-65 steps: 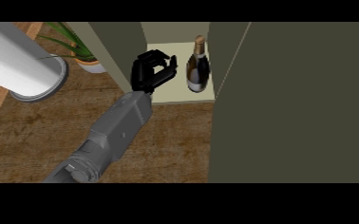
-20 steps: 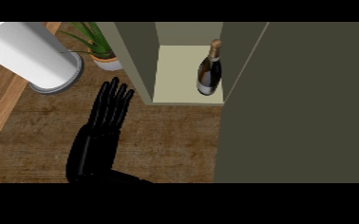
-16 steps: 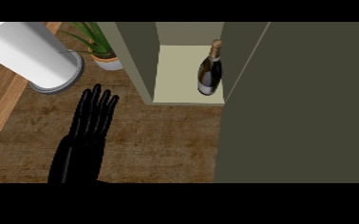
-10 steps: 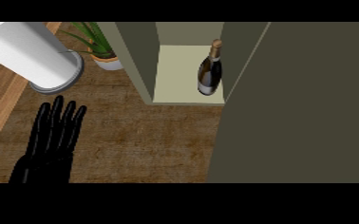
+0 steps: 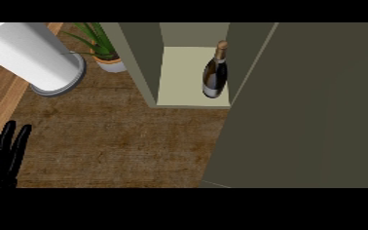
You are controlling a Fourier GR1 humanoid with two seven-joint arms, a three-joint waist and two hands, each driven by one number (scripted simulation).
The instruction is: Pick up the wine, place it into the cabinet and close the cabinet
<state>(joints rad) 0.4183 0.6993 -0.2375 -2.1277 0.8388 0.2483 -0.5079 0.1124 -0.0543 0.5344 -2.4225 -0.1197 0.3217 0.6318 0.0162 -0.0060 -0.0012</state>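
Note:
The wine bottle (image 5: 214, 75), dark with a gold-foil neck, stands upright inside the open cabinet (image 5: 179, 85), against the right side of its pale shelf. No hand touches it. My left hand (image 5: 10, 152) shows only at the view's lower left edge, over the wooden counter, fingers straight and open, holding nothing and far from the bottle. The cabinet's door (image 5: 302, 107) stands open, a large olive panel filling the right of the view. My right hand does not show.
A white cylinder (image 5: 36, 58) on a grey round base stands at the upper left. A small potted plant (image 5: 102, 46) sits just left of the cabinet's wall. Brown wooden counter (image 5: 122, 141) spreads in front of the cabinet.
My left hand moved away from the bottle inside the cabinet, opened, and drew back down and left across the counter to the view's edge. The bottle stays standing on the shelf.

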